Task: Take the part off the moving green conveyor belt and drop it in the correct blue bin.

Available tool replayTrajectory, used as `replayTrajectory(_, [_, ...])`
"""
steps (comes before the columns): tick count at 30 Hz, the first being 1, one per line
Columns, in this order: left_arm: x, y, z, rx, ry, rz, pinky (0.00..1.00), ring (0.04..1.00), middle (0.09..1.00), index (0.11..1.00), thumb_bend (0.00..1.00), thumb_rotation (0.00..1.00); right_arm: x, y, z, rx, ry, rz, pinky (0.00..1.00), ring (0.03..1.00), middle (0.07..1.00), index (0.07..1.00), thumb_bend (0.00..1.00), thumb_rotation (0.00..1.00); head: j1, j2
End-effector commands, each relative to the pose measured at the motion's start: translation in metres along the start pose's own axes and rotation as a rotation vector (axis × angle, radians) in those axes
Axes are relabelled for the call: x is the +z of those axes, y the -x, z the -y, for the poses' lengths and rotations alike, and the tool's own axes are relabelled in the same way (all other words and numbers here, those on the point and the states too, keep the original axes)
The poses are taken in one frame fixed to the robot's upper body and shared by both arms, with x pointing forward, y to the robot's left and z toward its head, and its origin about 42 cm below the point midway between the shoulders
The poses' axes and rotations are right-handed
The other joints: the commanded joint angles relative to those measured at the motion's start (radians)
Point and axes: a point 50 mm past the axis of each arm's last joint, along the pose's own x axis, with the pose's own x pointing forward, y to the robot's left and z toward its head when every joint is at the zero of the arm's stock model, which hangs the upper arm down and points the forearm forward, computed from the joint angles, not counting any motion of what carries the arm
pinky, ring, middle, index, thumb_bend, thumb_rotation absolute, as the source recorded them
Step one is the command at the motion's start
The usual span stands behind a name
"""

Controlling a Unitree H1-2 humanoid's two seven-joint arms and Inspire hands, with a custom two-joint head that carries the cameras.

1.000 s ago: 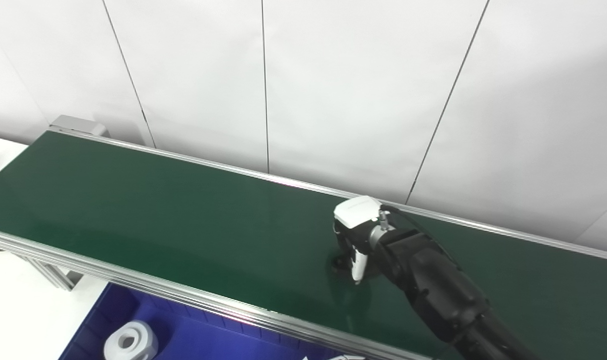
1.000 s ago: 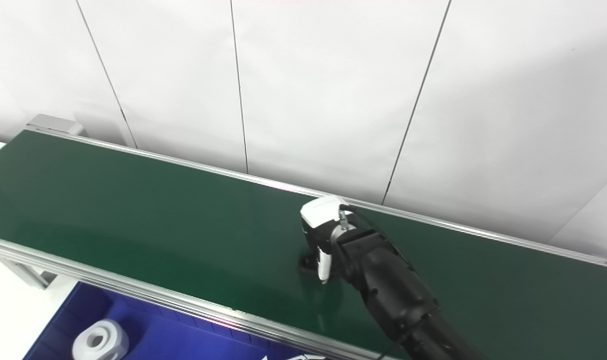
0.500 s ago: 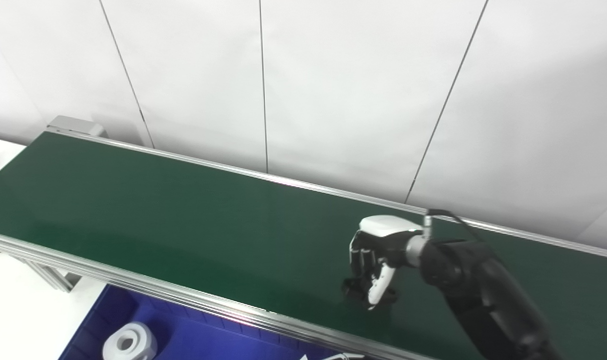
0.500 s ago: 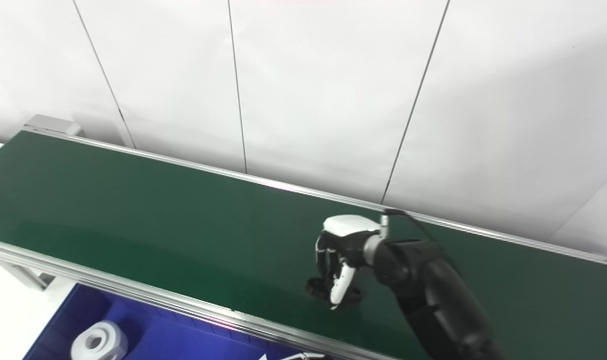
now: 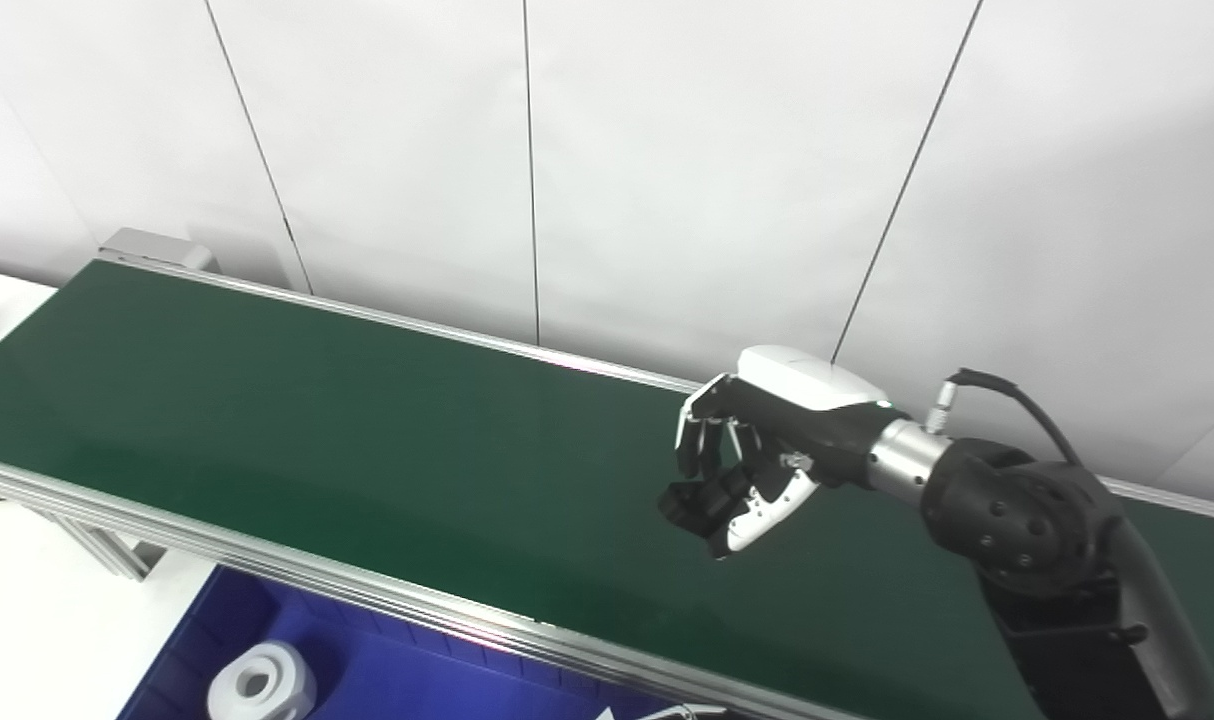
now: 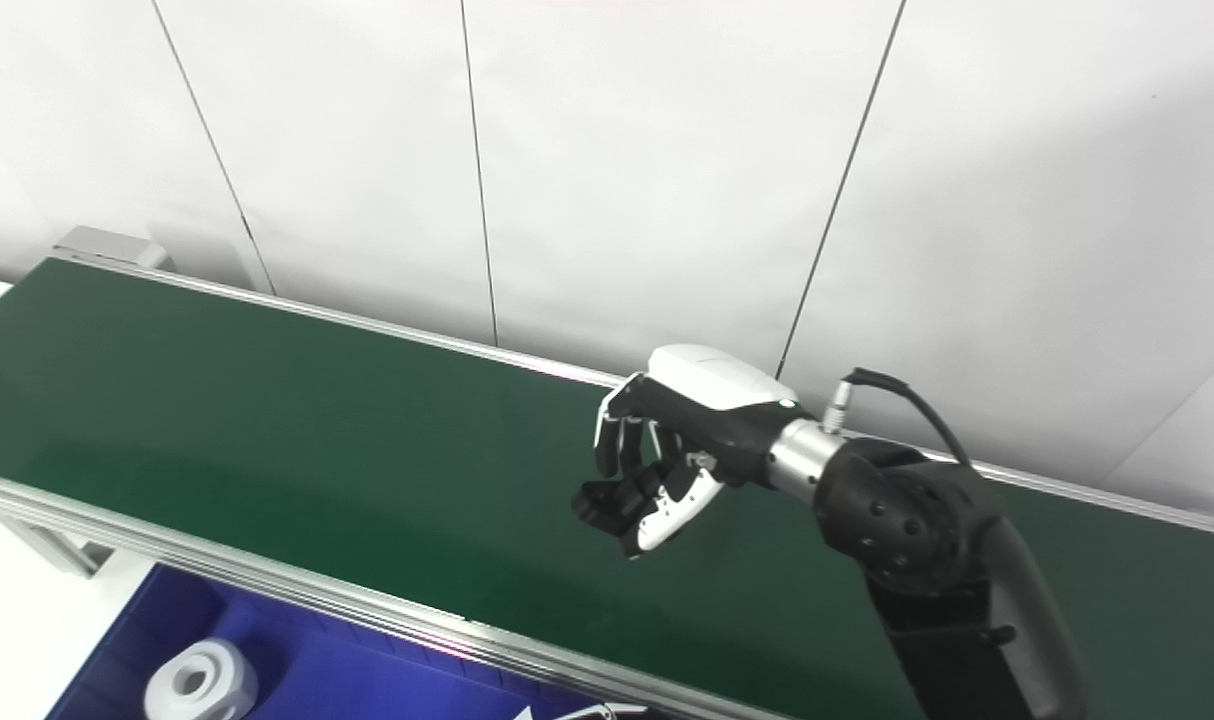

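Observation:
My right hand (image 5: 757, 460) hangs above the green conveyor belt (image 5: 317, 420), fingers curled downward and shut on a small black part (image 5: 695, 502). The part (image 6: 607, 500) shows between the fingers and the white thumb, lifted off the belt surface. Its black arm comes in from the lower right. The blue bin (image 5: 367, 670) lies below the belt's near rail at the bottom left. My left hand is mostly out of sight.
A white ring-shaped part (image 5: 260, 684) lies in the blue bin. A silver rail (image 5: 267, 562) runs along the belt's near edge. White wall panels stand behind the belt. A sliver of my white (image 5: 657, 712) left hand pokes up at the bottom edge.
The right hand closed on the black part on the belt, then rose with it and tilted, forearm swinging out to the right. The belt under it now lies bare.

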Motion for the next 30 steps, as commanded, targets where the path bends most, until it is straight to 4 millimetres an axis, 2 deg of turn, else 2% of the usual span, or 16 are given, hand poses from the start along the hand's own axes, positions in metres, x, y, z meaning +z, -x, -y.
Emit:
replayTrajectory(1, [0.007, -0.003, 0.000, -0.005, 0.004, 0.044, 0.73, 0.813, 0.832, 0.788, 0.83, 0.84, 0.008, 0.008, 0.013, -0.086, 0.001, 0.084, 0.16, 0.227, 0.470, 0.486, 0.53, 0.00, -0.003, 0.001])
replayTrajectory(4, [0.007, -0.001, -0.001, -0.008, -0.002, 0.044, 0.74, 0.815, 0.834, 0.791, 0.83, 0.84, 0.000, 0.014, 0.008, -0.119, -0.116, 0.104, 0.16, 0.228, 0.471, 0.485, 0.53, 0.00, -0.020, 0.006])
replayTrajectory(7, [0.007, 0.000, -0.003, -0.012, -0.008, 0.044, 0.74, 0.821, 0.840, 0.799, 0.84, 0.85, -0.010, 0.022, 0.000, -0.150, -0.248, 0.109, 0.20, 0.274, 0.476, 0.486, 0.53, 0.00, -0.031, 0.010])
replayTrajectory(11, [0.009, 0.003, -0.006, -0.009, -0.012, 0.049, 0.74, 0.818, 0.839, 0.796, 0.84, 0.85, -0.025, 0.032, -0.020, -0.202, -0.421, 0.139, 0.22, 0.285, 0.476, 0.487, 0.52, 0.00, -0.070, 0.024])
replayTrajectory(13, [0.011, 0.006, -0.009, -0.009, -0.007, 0.051, 0.74, 0.821, 0.841, 0.798, 0.84, 0.85, -0.031, 0.037, -0.032, -0.232, -0.513, 0.158, 0.22, 0.281, 0.475, 0.487, 0.52, 0.00, -0.117, 0.039])
replayTrajectory(19, [0.016, 0.017, -0.018, -0.010, 0.029, 0.059, 0.78, 0.850, 0.858, 0.814, 0.82, 0.84, -0.035, 0.054, -0.067, -0.317, -0.678, 0.187, 0.23, 0.285, 0.475, 0.488, 0.52, 0.00, -0.240, 0.074])
replayTrajectory(21, [0.017, 0.021, -0.022, -0.004, 0.047, 0.058, 0.78, 0.857, 0.862, 0.818, 0.81, 0.84, -0.035, 0.061, -0.080, -0.353, -0.720, 0.176, 0.22, 0.281, 0.429, 0.524, 0.52, 0.00, -0.275, 0.085])
replayTrajectory(26, [0.019, 0.030, -0.030, 0.005, 0.077, 0.059, 0.81, 0.881, 0.878, 0.826, 0.84, 0.87, -0.032, 0.081, -0.108, -0.440, -0.828, 0.147, 0.21, 0.273, 0.414, 0.535, 0.52, 0.00, -0.332, 0.113])
replayTrajectory(28, [0.020, 0.034, -0.034, 0.007, 0.090, 0.062, 0.83, 0.890, 0.886, 0.834, 0.84, 0.88, -0.029, 0.088, -0.117, -0.456, -0.861, 0.132, 0.22, 0.276, 0.462, 0.497, 0.52, 0.00, -0.360, 0.132])
replayTrajectory(30, [0.023, 0.039, -0.039, 0.011, 0.095, 0.058, 0.85, 0.899, 0.897, 0.845, 0.85, 0.90, -0.029, 0.102, -0.131, -0.487, -0.906, 0.120, 0.22, 0.276, 0.471, 0.490, 0.52, 0.00, -0.393, 0.159])
